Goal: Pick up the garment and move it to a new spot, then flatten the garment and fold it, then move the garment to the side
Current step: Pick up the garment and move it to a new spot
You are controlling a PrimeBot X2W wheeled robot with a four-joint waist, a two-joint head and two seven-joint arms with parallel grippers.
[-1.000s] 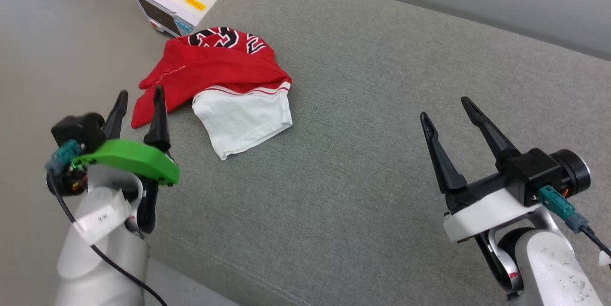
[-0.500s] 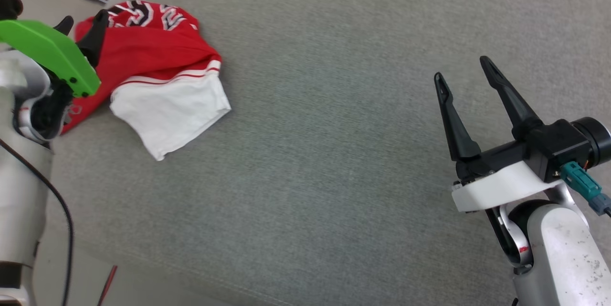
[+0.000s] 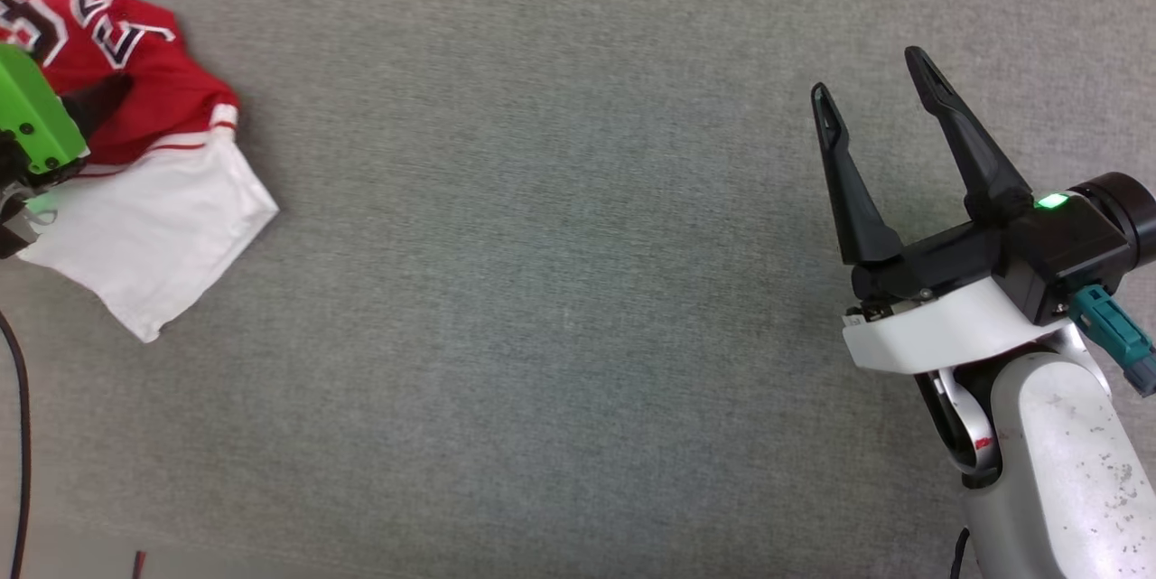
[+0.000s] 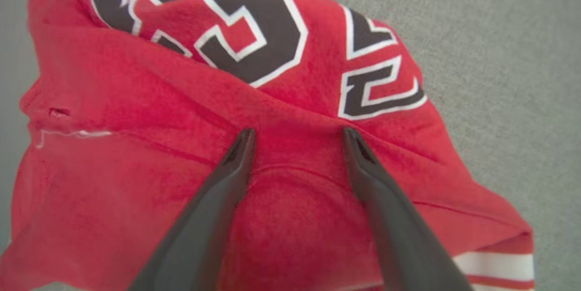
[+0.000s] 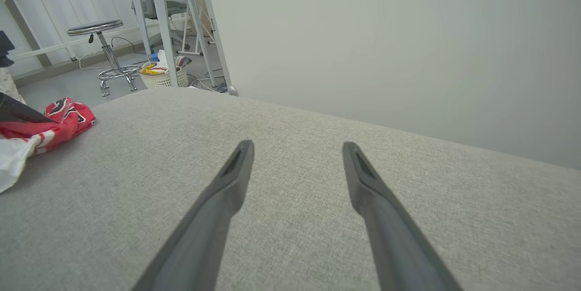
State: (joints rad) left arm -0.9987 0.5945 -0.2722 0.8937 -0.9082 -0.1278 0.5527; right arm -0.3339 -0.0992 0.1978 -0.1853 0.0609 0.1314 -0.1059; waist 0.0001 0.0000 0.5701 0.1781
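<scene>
The garment (image 3: 153,82) lies crumpled at the far left of the head view, red with black white-outlined numerals and a white sleeve (image 3: 153,236) spread toward me. In the left wrist view my left gripper (image 4: 298,131) stands open, its two tips down at a red fold of the garment (image 4: 136,100) just below the lettering (image 4: 254,41). The green cover (image 3: 32,118) of the left wrist overlaps the garment's left part. My right gripper (image 3: 865,73) is open and holds nothing, far to the right above bare cushion. The right wrist view has the garment (image 5: 59,118) at its left edge.
Everything rests on a wide grey fabric cushion (image 3: 560,245) with its front edge along the bottom left. Beyond the cushion, the right wrist view shows a pale wall (image 5: 386,32), a round stool (image 5: 97,27), a filled basket (image 5: 161,75) and white table legs (image 5: 156,9).
The head camera has swung, so the garment now sits at the picture's left edge. My left gripper has gone from beside the garment's near edge to over its red part. The right gripper stays open.
</scene>
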